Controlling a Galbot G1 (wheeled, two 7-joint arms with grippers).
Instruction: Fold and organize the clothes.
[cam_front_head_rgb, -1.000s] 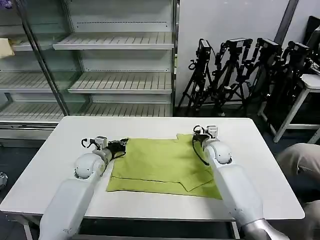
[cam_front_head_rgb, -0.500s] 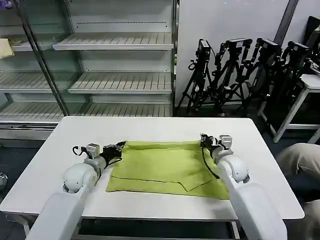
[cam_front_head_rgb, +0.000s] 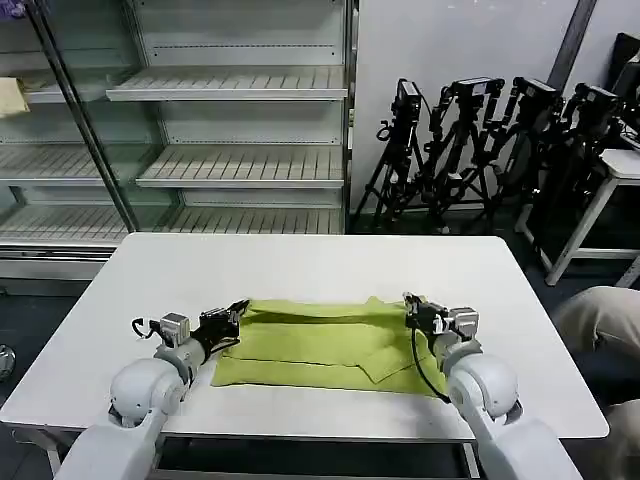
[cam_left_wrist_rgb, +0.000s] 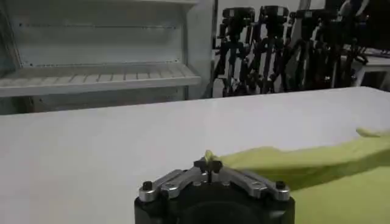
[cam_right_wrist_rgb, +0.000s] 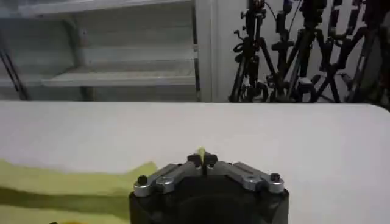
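The lime shirt (cam_front_head_rgb: 320, 345) lies partly folded across the middle of the white table (cam_front_head_rgb: 300, 260), its far edge doubled back toward me. My left gripper (cam_front_head_rgb: 238, 309) is shut on the shirt's far left corner, a pinch of fabric (cam_left_wrist_rgb: 209, 157) showing between the tips of my left gripper (cam_left_wrist_rgb: 208, 165). My right gripper (cam_front_head_rgb: 410, 305) is shut on the far right corner; the right wrist view shows a sliver of cloth (cam_right_wrist_rgb: 200, 152) sticking up from my right gripper (cam_right_wrist_rgb: 202, 161). The shirt (cam_left_wrist_rgb: 323, 161) trails away from the left jaws, and the shirt (cam_right_wrist_rgb: 61, 182) spreads beside the right ones.
Empty metal shelves (cam_front_head_rgb: 230, 160) stand behind the table. A cluster of black tripods (cam_front_head_rgb: 480, 140) fills the back right. A person's knee (cam_front_head_rgb: 600, 320) shows at the right edge. Bare tabletop lies beyond the shirt and on both sides.
Both grippers have drawn back toward me with the shirt's far corners, pulling the far edge over the near part, so the shirt now covers a narrower strip.
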